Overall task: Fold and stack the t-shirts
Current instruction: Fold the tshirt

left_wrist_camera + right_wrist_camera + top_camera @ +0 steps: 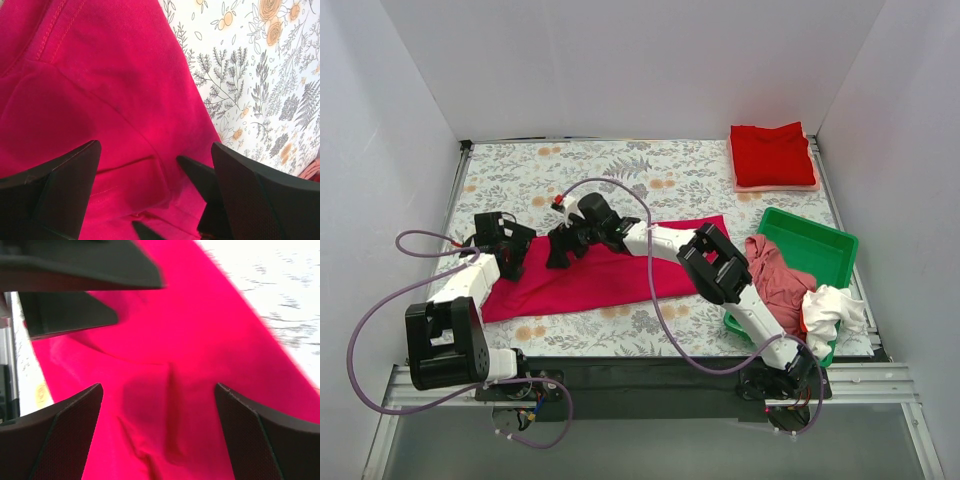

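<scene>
Left gripper (512, 258): jaws spread wide, nothing clamped. In the left wrist view (155, 165), the magenta-crimson tee (100, 90) and the right gripper's black fingertips are seen below and between the fingers (60, 185). A stitched seam runs ahead of them, and the cloth edge and floral table cover (260, 75) lie off to the gripper's right.

Right gripper (563, 250): jaws also fully apart, nothing gripped. In the right wrist view (159, 387), a creased patch of the same tee (210, 350) fills the gap between the fingers (60, 435). The view is blurred, so contact with the cloth cannot be confirmed.

From above, the magenta-crimson tee (610, 270) is laid out as a long strip directly beneath both grippers. Its left end is under the left one and its far edge under the right one, and the two grippers are near each other.

A folded brighter red tee (772, 152) is stacked on a pale pink one (778, 186), well beyond and right of the right gripper. A green tray (815, 245) sits right of the right arm, holding a crumpled dusty-pink tee (775, 280) and a white tee (830, 305).
</scene>
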Controlling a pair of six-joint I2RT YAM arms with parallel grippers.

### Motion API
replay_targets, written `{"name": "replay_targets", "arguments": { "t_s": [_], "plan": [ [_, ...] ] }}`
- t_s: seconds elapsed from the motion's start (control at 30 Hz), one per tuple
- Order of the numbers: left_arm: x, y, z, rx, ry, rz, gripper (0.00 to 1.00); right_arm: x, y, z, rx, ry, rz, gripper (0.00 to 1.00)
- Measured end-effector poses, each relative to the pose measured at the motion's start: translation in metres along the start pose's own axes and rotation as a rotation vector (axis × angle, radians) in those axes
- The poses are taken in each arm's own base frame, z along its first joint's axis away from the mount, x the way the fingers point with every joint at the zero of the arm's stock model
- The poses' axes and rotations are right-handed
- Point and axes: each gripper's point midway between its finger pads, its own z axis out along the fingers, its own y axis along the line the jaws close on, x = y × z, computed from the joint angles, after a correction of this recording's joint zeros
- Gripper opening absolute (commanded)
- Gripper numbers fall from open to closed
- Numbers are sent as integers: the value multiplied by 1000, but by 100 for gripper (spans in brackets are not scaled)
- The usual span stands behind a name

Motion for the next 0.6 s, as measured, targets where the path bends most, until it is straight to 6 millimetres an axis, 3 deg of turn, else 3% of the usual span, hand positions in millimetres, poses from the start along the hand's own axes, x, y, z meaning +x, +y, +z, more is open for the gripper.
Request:
{"name": "replay_targets", "arguments": {
  "t_s": [0.37,0.6],
  "plan": [
    [2,10,4,-34,5,1,92,18,38,15,-63,42,-26,98],
    [1,14,5,-52,-1,4,92,33,51,3,-99,73,-42,98]
  ]
}}
